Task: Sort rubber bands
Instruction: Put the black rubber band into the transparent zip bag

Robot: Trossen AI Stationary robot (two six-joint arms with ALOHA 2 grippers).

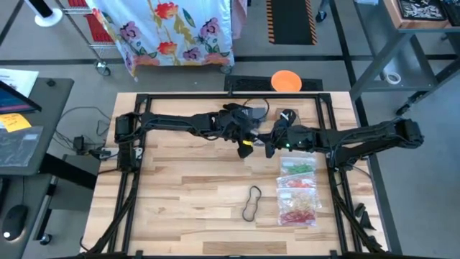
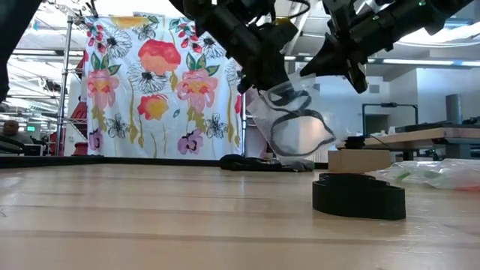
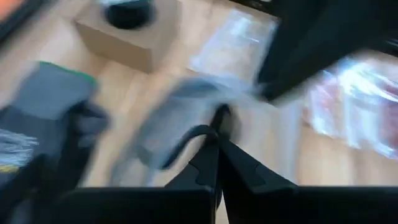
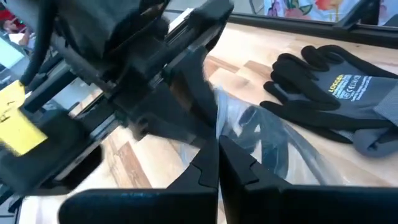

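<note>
Rubber bands (image 1: 251,203) are my job here: from above, one black one lies loose on the table (image 1: 187,187) just below the frame's centre, and coloured ones sit in three clear bags (image 1: 298,191) stacked at centre right, green on top, red and orange below. My left gripper (image 1: 248,142) and right gripper (image 1: 272,144) meet above centre, close together.

From table height, both grippers come in at the top and hold a clear bag (image 2: 292,120) between them in the air, with black bands (image 2: 296,124) inside it. I judge I'm gripping it from both sides to keep it up and steady. A black rubber band rests on the wood at lower right.

At my left wrist, my fingers (image 3: 245,174) are pinched shut on the bag's film at centre frame.

At my right wrist, my fingers (image 4: 239,165) are likewise closed on the plastic; a black glove (image 4: 336,87) lies at upper right.
</note>
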